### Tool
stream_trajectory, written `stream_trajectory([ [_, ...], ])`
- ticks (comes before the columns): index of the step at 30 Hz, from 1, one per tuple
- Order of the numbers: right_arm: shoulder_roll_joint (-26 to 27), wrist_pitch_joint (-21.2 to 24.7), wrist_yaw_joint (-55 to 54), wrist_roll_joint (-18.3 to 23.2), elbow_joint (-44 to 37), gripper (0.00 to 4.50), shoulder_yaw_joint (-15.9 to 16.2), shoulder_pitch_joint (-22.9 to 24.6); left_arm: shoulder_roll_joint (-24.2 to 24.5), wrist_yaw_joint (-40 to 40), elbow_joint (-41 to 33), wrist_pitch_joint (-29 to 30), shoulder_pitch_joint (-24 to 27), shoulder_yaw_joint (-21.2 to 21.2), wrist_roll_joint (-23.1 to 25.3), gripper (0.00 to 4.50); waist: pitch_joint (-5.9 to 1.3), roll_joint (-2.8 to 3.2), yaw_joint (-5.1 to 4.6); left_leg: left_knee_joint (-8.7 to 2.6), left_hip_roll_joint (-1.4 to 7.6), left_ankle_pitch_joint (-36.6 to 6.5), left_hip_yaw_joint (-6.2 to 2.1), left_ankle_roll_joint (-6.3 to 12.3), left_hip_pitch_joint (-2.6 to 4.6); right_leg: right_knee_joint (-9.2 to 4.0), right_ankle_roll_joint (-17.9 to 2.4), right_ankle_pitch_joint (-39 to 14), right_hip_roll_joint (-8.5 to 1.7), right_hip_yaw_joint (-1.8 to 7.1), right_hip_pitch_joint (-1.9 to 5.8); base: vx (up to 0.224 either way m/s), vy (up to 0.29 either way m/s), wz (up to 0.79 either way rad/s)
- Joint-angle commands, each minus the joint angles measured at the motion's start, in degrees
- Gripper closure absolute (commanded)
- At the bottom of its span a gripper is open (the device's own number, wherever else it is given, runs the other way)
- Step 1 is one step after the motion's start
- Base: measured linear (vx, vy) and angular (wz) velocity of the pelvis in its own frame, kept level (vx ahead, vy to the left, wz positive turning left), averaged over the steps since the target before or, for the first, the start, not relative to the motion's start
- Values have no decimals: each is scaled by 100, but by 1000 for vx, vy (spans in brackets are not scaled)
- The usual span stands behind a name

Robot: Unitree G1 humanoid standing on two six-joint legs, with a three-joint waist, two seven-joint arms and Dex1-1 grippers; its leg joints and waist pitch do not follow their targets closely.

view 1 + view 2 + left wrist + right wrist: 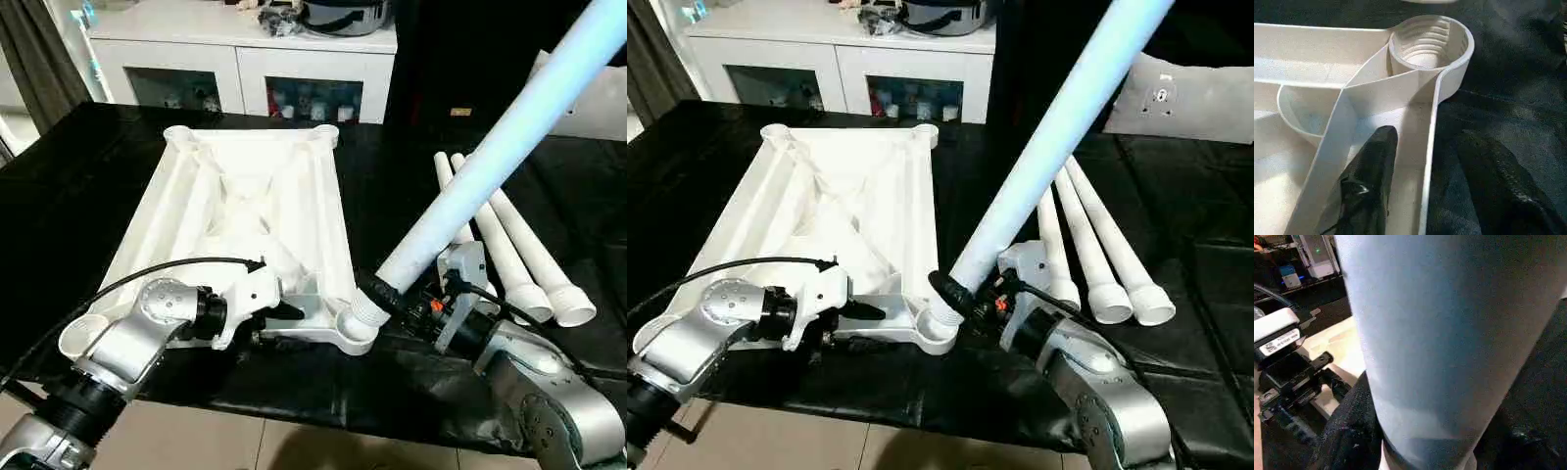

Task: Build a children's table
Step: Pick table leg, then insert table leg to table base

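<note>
The white table top [245,206] lies upside down on the black table, ribs and corner sockets facing up. My left gripper [284,311] is at its near edge, open, with one finger [1371,171] inside the rim wall and the other finger [1498,181] outside it. The wall is between them, with a gap on the outer side. My right gripper [387,289] is shut on a white leg [490,166] near its lower end. The leg tilts up to the right, its ribbed end [367,311] at the rim of the near right socket [1430,39], which looks empty inside.
Three more white legs [509,255] lie side by side on the black cloth to the right of the top. A white cabinet [245,59] with glass doors stands behind the table. The table's front edge [294,411] runs just below both grippers.
</note>
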Motion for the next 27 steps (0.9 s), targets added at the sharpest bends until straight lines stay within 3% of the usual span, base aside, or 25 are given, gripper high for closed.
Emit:
stream_trajectory([
  [1,-66,98,8,122,-197,257,5,17,-5,-53,64,-56,23,38,91,250,-340,17,-15,-486,200,-1328,-51,-84,-1,-513,-743,-2393,-486,249,254,0,0,0],
  [11,-126,226,50,159,-186,257,32,-74,-56,11,352,-161,-16,51,284,316,-332,-4,-17,-484,199,-1299,-50,-49,-1,-542,-614,-2641,-491,248,231,0,0,0],
  [12,-131,240,57,165,-186,257,36,-87,-38,-8,377,-167,-12,80,272,326,-328,-28,-21,-482,196,-1318,-48,-41,-5,-552,-587,-2733,-494,248,227,0,0,0],
  [16,-159,279,66,211,-202,257,51,-98,-4,-55,415,-193,7,137,278,356,-318,-33,-24,-476,186,-1351,-47,-26,-3,-588,-486,-3014,-498,243,210,0,0,0],
  [22,-168,308,71,224,-218,257,63,-98,-27,-48,471,-234,15,159,319,398,-319,-21,-21,-486,196,-1337,-57,-19,-3,-584,-458,-3015,-499,243,198,0,0,0],
  [24,-148,305,59,211,-214,257,90,-107,-52,-25,479,-221,26,167,317,420,-324,44,-17,-490,194,-1379,-67,-36,3,-577,-486,-2977,-501,240,199,0,0,0],
  [25,-133,297,48,199,-202,257,104,-120,-57,-23,484,-216,27,168,317,432,-315,8,-32,-492,192,-1436,-62,-39,-3,-593,-483,-3009,-492,236,198,0,0,0],
  [26,-124,288,39,195,-194,257,113,-129,-62,-32,485,-209,29,168,325,432,-318,51,-20,-494,191,-1456,-71,-50,5,-589,-487,-3034,-503,237,199,0,0,0],
  [27,-110,279,24,194,-185,257,115,-137,-71,-50,490,-207,32,179,344,435,-323,22,-32,-499,189,-1457,-77,-56,-11,-587,-480,-3042,-503,234,217,0,0,0],
])
